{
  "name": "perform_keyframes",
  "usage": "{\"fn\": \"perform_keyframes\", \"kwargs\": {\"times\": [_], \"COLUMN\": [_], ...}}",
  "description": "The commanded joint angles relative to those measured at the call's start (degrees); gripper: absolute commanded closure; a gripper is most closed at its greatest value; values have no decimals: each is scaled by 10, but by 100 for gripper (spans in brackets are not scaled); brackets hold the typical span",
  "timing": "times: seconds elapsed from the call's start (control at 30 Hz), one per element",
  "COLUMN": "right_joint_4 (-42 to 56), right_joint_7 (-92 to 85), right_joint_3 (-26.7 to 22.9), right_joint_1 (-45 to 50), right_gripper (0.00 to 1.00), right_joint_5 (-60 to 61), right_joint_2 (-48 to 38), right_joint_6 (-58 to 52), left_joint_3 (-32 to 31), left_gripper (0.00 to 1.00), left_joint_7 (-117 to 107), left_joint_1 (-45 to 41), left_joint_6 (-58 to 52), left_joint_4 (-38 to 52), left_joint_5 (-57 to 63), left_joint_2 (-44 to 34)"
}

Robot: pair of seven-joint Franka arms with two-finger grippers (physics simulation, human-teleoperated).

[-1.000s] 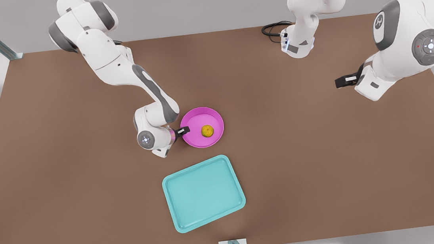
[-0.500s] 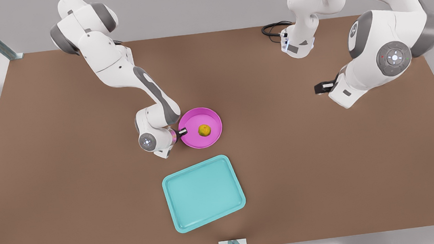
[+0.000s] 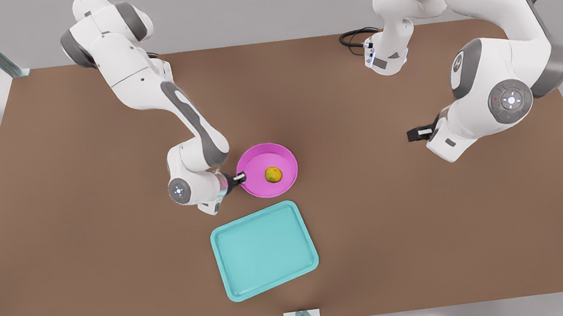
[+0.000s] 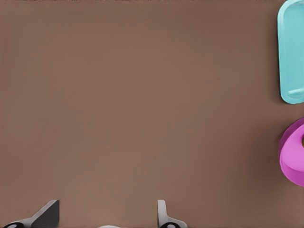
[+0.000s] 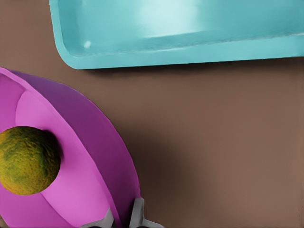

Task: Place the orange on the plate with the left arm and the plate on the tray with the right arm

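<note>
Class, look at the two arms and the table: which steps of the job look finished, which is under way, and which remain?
Done: the small yellow-orange fruit lies in the round pink plate.

In hand: the right pincer is shut on the plate's rim.

Left: the plate must go onto the rectangular teal tray, which holds nothing yet.

The left pincer waits open over the brown table, at the front view's right.

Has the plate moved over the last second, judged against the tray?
Yes. In the front view the plate, held at its rim by the right claw, has shifted toward that view's right and down, nearer the tray.
</note>
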Motion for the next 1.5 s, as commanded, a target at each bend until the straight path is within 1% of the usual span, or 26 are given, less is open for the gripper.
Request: {"fn": "perform_keyframes", "kwargs": {"times": [0.0, 0.07, 0.13, 0.2, 0.3, 0.37, 0.47, 0.53, 0.6, 0.8, 0.83, 0.87, 1.0, 1.03, 1.07, 1.1, 1.13, 1.17, 1.2, 1.23, 1.3, 1.33, 1.4, 1.47], "right_joint_4": [29, 73, 132, 177, 197, 212, 214, 213, 210, 212, 211, 209, 207, 189, 136, 116, 119, 120, 121, 121, 118, 121, 115, 115], "right_joint_7": [28, 47, 72, 118, 144, 150, 145, 151, 151, 158, 159, 159, 158, 152, 149, 138, 115, 50, -15, -24, -24, -24, -25, -25], "right_joint_3": [-1, -19, -33, -33, -42, -48, -79, -85, -102, -101, -100, -99, -99, -99, -99, -113, -126, -132, -131, -132, -131, -131, -131, -131], "right_joint_1": [-8, -9, -8, -3, -9, -9, -16, -16, -16, -9, -5, -3, -3, -4, -9, -32, -47, -62, -80, -86, -90, -92, -103, -104], "right_gripper": [79, 79, 79, 79, 79, 79, 79, 79, 79, 79, 18, 0, 0, 0, 0, 0, 0, 0, 0, 0, 0, 0, 0, 0], "right_joint_5": [37, 76, 80, 80, 80, 79, 76, 76, 77, 78, 78, 81, 82, 77, 74, 39, -57, -206, -311, -343, -370, -381, -380, -379], "right_joint_2": [12, 37, 69, 104, 124, 150, 156, 157, 158, 174, 174, 173, 162, 139, 81, 39, 17, -26, -93, -150, -212, -241, -277, -279], "right_joint_6": [-2, 1, 25, 57, 88, 131, 131, 148, 153, 168, 169, 184, 182, 176, 93, -58, -165, -223, -262, -286, -298, -330, -355, -362], "left_joint_3": [0, 3, 3, 3, 3, 3, 3, 3, 3, 3, 3, 3, 3, 3, 3, 3, 3, 3, 3, 3, 3, 3, 3, 3], "left_gripper": [0, 0, 0, 0, 0, 0, 0, 0, 0, 0, 0, 0, 0, 0, 0, 0, 0, 0, 0, 0, 0, 0, 0, 0], "left_joint_7": [-8, -7, -6, -6, -5, -5, -5, -6, -6, -7, -7, -7, -6, -9, -11, -11, -10, -11, -10, -9, -10, -11, -8, -10], "left_joint_1": [1, 3, 4, 4, 4, 4, 5, 5, 5, 5, 5, 5, 5, 5, 5, 6, 6, 6, 7, 8, 7, 7, 7, 7], "left_joint_6": [15, 13, 13, 12, 12, 12, 12, 12, 11, 10, 10, 10, 2, 2, 2, 1, -2, -2, -7, -12, -12, -14, -39, -54], "left_joint_4": [-1, 1, 0, 1, 0, -1, -1, -1, -1, -2, -2, -2, -3, -2, -2, -2, -2, -1, -1, -1, -1, 1, 2, 1], "left_joint_5": [3, 4, 0, 0, -1, -1, -1, -1, -1, -1, -1, -1, -1, -1, 0, 0, 0, 0, -1, -3, 0, 2, 1, -3], "left_joint_2": [1, 0, 0, -1, 1, 1, 2, 1, 1, 1, 2, 2, 5, 9, 9, 10, 10, 10, 9, 10, 10, 7, 7, 9]}}
